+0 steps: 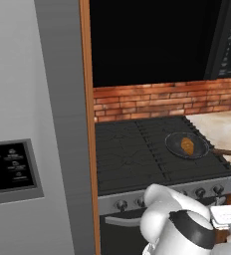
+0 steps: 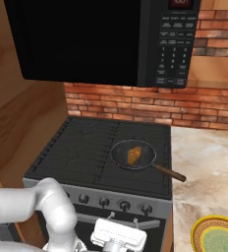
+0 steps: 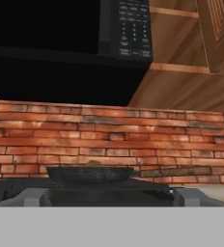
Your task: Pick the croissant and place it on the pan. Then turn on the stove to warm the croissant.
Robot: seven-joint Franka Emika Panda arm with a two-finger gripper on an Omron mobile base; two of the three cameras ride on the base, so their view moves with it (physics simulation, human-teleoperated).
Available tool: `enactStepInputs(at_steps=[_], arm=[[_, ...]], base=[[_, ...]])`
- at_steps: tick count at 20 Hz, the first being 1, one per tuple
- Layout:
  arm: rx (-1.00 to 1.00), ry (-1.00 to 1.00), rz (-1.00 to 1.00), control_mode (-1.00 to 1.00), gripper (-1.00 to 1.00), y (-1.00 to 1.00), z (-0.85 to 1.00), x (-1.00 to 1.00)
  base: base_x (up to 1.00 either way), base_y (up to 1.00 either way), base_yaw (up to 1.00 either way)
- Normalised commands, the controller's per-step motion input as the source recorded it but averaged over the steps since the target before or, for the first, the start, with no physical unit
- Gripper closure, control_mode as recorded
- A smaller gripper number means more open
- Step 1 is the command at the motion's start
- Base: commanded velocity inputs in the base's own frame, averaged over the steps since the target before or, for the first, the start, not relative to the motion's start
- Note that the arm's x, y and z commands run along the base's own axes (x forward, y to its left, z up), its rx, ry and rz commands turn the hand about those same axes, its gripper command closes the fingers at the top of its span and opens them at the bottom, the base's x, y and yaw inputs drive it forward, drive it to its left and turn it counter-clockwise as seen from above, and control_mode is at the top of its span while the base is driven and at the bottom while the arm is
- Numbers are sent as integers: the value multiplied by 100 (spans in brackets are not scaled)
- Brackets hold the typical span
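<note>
1. Left base view: the croissant already sits in the pan, on the stove at its right side. From here your gripper is down low at the front, below the knob row, so pan and croissant are up and beyond it. I'd guess the pastry is light, soft and flaky, easy to crush. If you ever need to re-grab it, pinch gently across its narrow middle. Its long axis runs roughly front-to-back on the cooktop, tilted a bit. The pan handle points out right, toward the counter.

2. Right base view: the white hand hangs just in front of the steel panel, under the knobs. The fingers are hidden, so I can't tell if the jaws are spread or closed. The croissant lies well inside the pan bowl, up and away from the hand. The long thin handle angles toward the front right. It would be the place to hold the pan, which is stiff and probably heavy.

3. Hand view: you're looking level at the cooktop's edge, so the pan is straight ahead, side-on, with a sliver of croissant over its rim. The knobs are probably your next target: rigid, so grip one squarely across and twist.
</note>
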Motion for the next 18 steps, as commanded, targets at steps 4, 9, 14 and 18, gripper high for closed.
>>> enactStepInputs(at_steps=[4,9,14,18], arm=[[1,0,0,-100,-100,-5,0,17],[0,0,0,-100,-100,0,-16,8],[0,0,0,-100,-100,-8,-12,0],[0,0,0,-100,-100,-23,-5,9]], base=[[0,0,0],[0,0,0],[0,0,0],[0,0,0]])
